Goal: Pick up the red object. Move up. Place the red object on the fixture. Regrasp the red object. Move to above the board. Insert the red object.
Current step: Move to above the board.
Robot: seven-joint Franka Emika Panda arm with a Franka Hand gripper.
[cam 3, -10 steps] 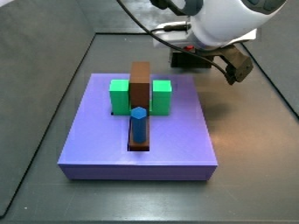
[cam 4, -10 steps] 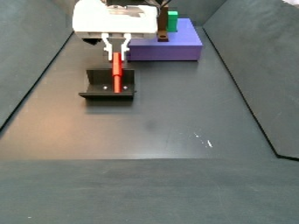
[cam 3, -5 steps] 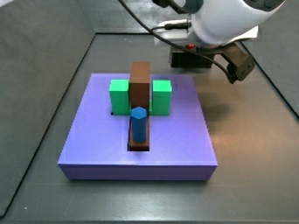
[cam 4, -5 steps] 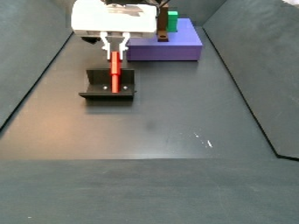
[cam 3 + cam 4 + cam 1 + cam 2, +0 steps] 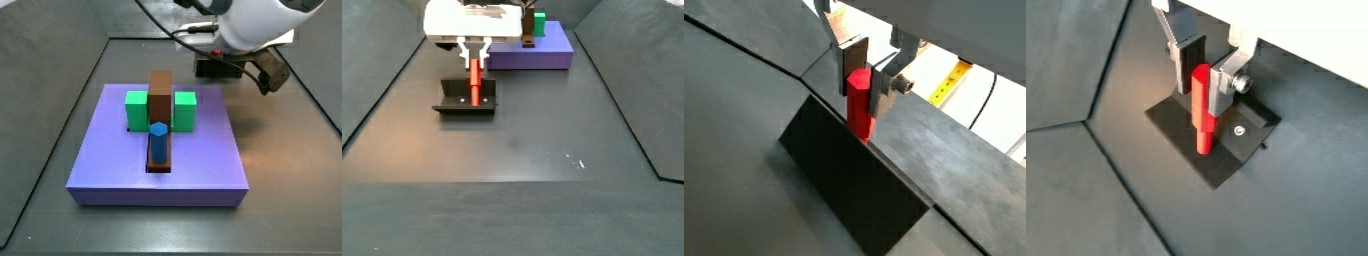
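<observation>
The red object (image 5: 474, 82) is a slim red-orange peg that leans with its lower end on the fixture (image 5: 460, 103), a small dark block on the floor. My gripper (image 5: 473, 62) is directly above the fixture, shut on the peg's upper part. In both wrist views the peg (image 5: 859, 108) (image 5: 1203, 120) sits between the silver fingers (image 5: 885, 82) (image 5: 1223, 85). The fixture also shows in a wrist view (image 5: 1237, 140). The board (image 5: 107, 150) is a lavender slab, apart from the gripper. In a side view the arm hides the peg, and the fixture (image 5: 218, 68) shows behind the board.
On the board stand two green blocks (image 5: 136, 110) (image 5: 186, 108), a long brown bar (image 5: 160, 92) and a blue hexagonal peg (image 5: 158, 140) set in the bar's slot. In a side view the board (image 5: 543, 55) lies just behind and right of the fixture. Dark walls bound the floor.
</observation>
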